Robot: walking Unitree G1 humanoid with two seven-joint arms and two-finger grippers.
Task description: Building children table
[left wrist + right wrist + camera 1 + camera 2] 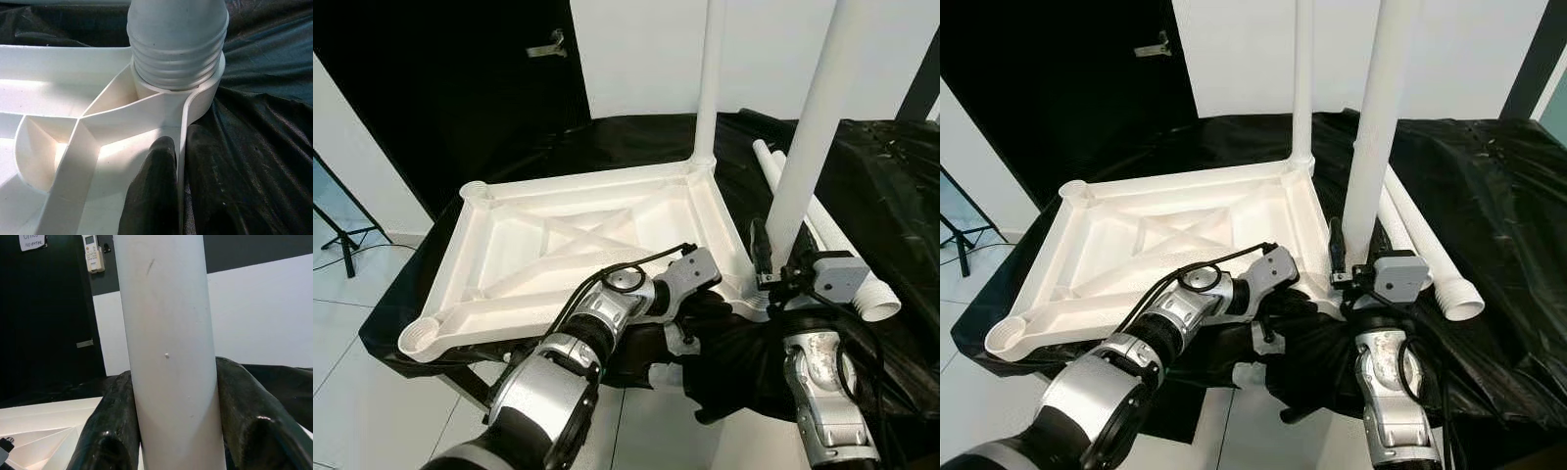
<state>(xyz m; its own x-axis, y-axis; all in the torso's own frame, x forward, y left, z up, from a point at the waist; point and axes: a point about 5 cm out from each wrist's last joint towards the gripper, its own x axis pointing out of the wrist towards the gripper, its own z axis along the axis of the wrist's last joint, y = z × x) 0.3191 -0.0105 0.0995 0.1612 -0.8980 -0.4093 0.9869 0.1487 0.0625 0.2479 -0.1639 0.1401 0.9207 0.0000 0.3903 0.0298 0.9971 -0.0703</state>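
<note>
Black cloth [891,186], tripod [342,240], wall-mounted remote [93,253].

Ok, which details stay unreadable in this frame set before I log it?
- Tops of both upright legs: cut off by the eye views' upper edge.
- How deep the near leg's thread sits: hidden inside the tabletop socket in the left wrist view.
- Paper sign: too small, cropped.

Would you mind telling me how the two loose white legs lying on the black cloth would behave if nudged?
The loose legs are round tubes, so they would probably roll. They look stiff, hollow at the open end, and likely light. Smooth plastic may slip between fingers.
</note>
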